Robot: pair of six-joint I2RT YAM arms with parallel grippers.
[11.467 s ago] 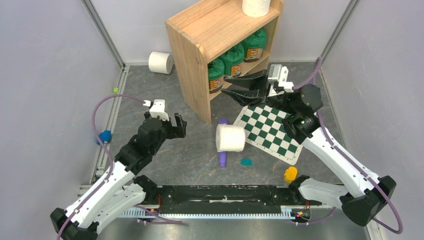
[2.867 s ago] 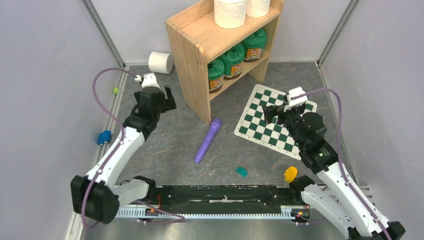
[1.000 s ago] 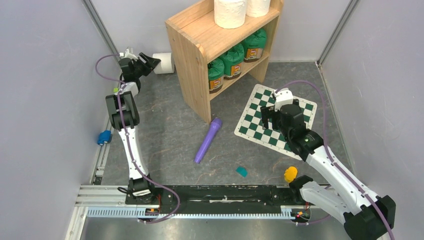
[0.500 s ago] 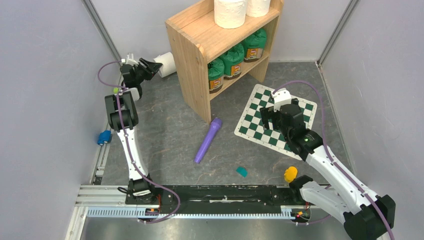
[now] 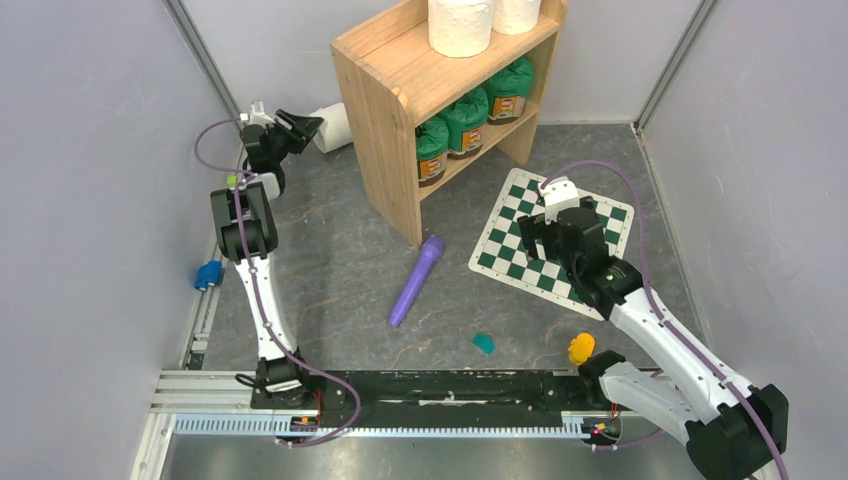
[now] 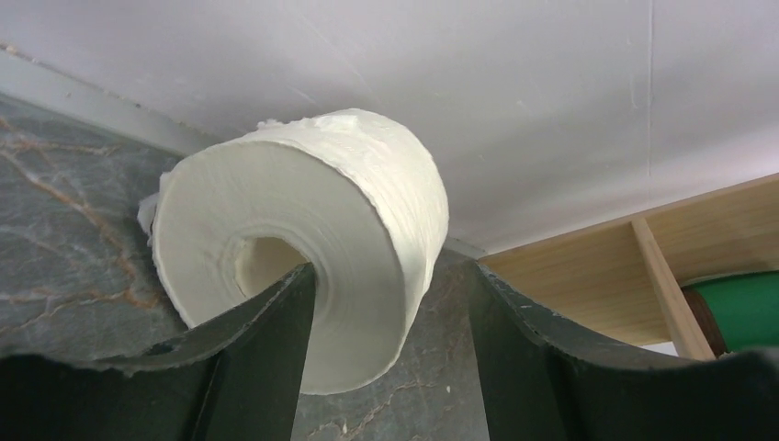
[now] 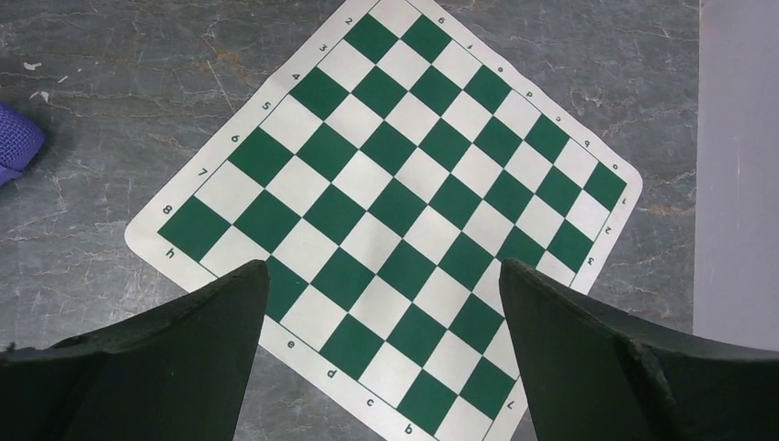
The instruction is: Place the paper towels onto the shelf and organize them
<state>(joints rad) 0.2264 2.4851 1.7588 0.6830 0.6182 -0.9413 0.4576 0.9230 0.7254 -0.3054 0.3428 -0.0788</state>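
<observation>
Paper roll [image 6: 344,207] lies sideways — core facing the wide-open left tool [image 6: 393,272].

White shells, black joints, purple cable: left arm [image 5: 258,300], right arm [image 5: 652,326]

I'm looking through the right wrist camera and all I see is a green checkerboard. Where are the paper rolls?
Observer: Two paper rolls stand upright, side by side, on top of the wooden shelf.
Operator: Where's the last one?
Observer: The third roll lies on its side on the floor by the back wall, left of the shelf.
Operator: Is anything grabbing it?
Observer: The left claw is open right at that roll. One finger is in front of its hollow end and the other is past its side. It has not closed on the roll.
</observation>
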